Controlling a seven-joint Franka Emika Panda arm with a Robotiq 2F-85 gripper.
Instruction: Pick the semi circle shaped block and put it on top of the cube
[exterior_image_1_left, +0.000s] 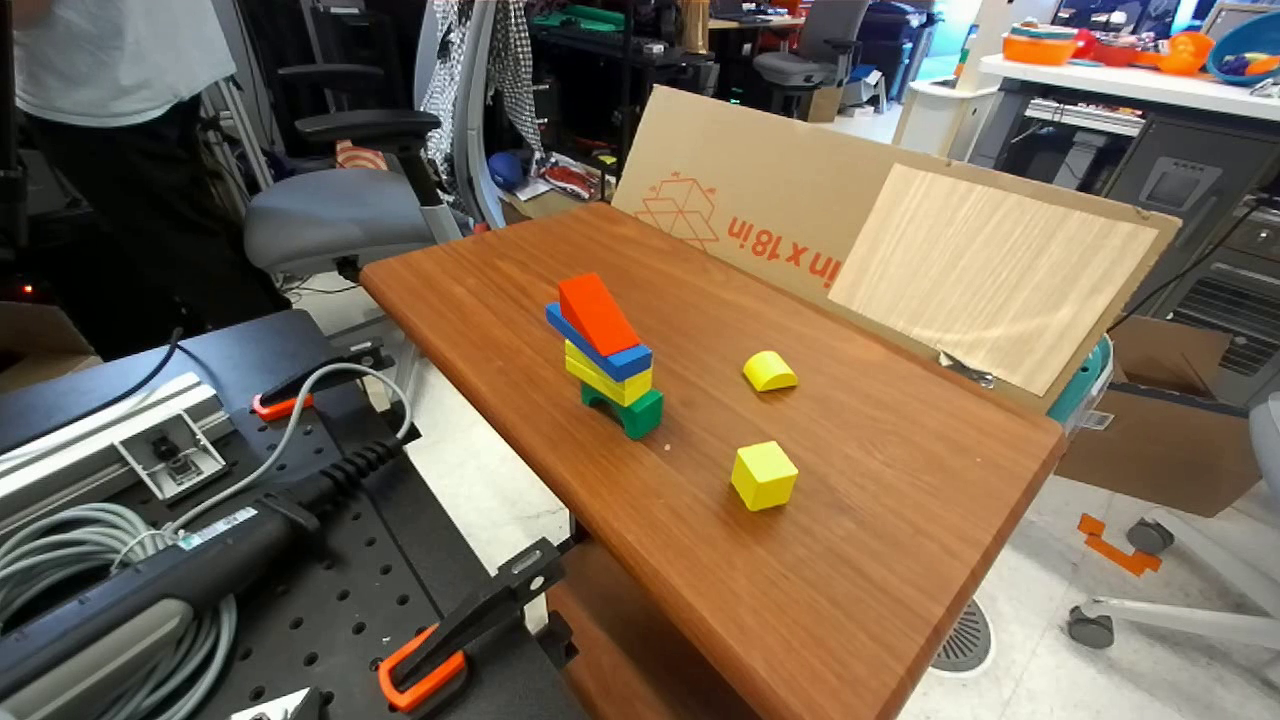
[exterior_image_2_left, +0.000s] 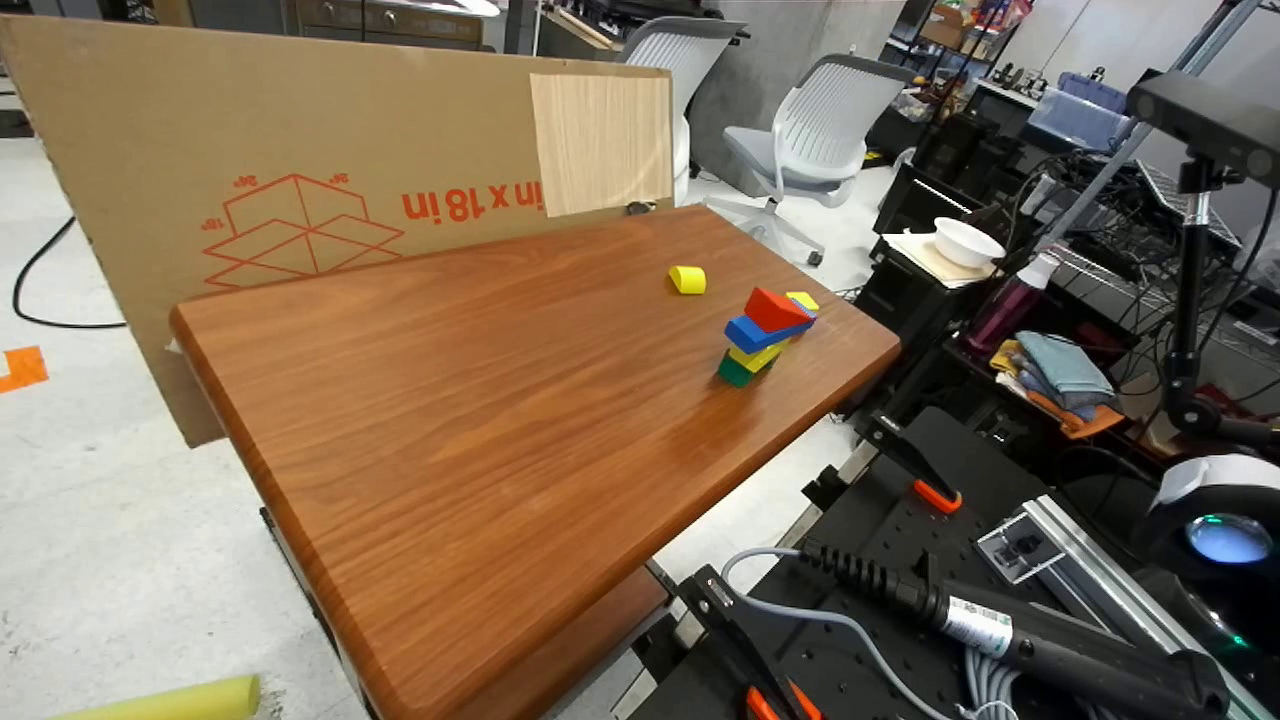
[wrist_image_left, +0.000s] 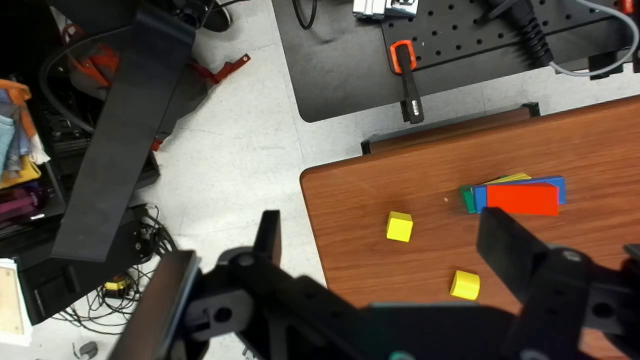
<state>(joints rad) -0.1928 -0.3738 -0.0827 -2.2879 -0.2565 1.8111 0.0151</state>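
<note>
gripper (wrist_image_left: 381, 232): I have it wide, holding nothing, presumably ready to straddle | semi-circle block (exterior_image_1_left: 770, 371): on table (exterior_image_1_left: 880, 560) near the cube (exterior_image_1_left: 765, 476), curved side up, likely so its flat base seats steadily | cube: top bare, I guess for landing | pick pending

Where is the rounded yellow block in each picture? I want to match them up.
In an exterior view: rounded yellow block, right of centre, mid-height.
In an exterior view: rounded yellow block, just right of centre, upper half.
In the wrist view: rounded yellow block, lower right.
Shared landmark: the red-topped stack, in all three.
</note>
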